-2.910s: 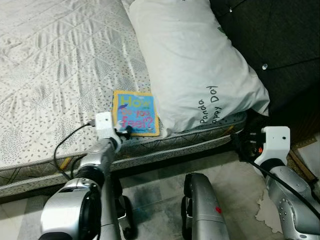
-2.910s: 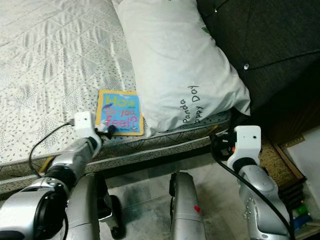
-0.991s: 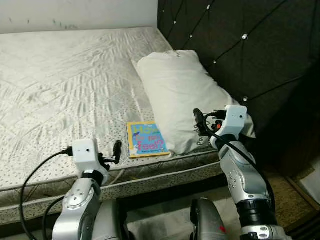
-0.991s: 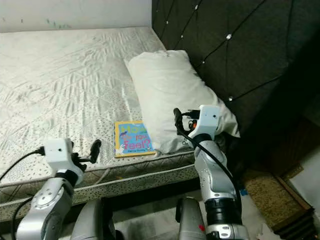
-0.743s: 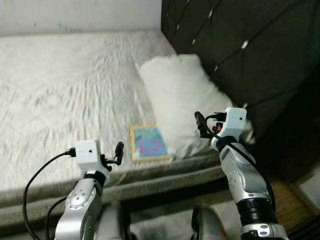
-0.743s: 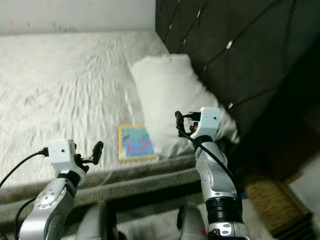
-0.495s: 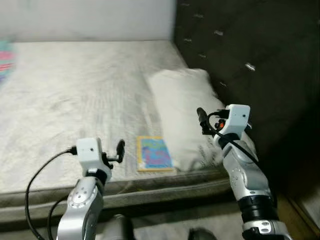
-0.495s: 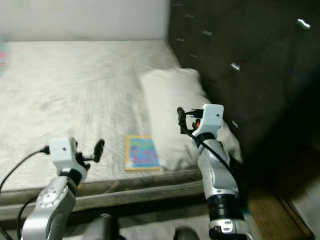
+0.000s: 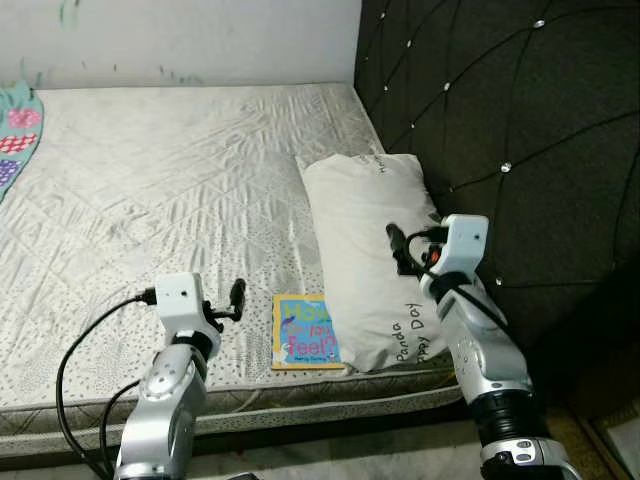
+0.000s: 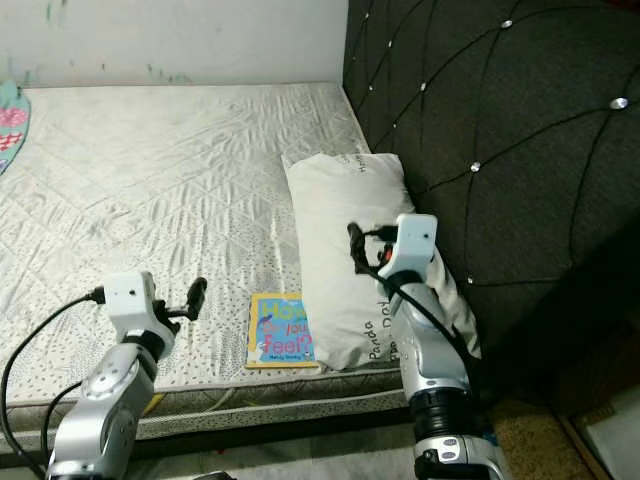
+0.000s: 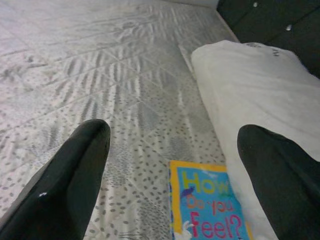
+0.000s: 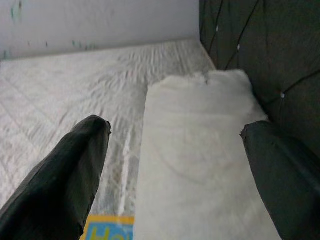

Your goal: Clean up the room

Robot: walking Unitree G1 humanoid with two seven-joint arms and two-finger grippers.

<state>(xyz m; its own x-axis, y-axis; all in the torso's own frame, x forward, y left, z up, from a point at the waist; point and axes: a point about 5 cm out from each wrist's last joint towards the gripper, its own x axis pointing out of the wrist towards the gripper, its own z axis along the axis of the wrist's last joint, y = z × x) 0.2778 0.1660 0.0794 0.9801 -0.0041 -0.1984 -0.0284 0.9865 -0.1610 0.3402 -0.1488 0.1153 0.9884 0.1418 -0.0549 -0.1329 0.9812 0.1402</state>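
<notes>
A colourful children's book (image 9: 305, 332) titled "How do you feel?" lies flat near the mattress's front edge, touching the side of a white pillow (image 9: 372, 250). My left gripper (image 9: 238, 296) hovers open just left of the book, and its wrist view shows the book (image 11: 210, 205) low between its fingers (image 11: 75, 165). My right gripper (image 9: 397, 246) is open above the pillow's near half, with nothing held; the pillow (image 12: 200, 150) lies ahead between its fingers (image 12: 75, 170).
The quilted grey mattress (image 9: 170, 180) stretches left and back to a white wall. A dark tufted headboard (image 9: 500, 110) rises on the right behind the pillow. A patterned cloth (image 9: 14, 130) lies at the far left edge. A black cable (image 9: 80, 360) loops off my left wrist.
The camera has lifted and shifted, showing more of the bed. The right arm has come up from beside the bed to over the pillow. Book and pillow lie where they were.
</notes>
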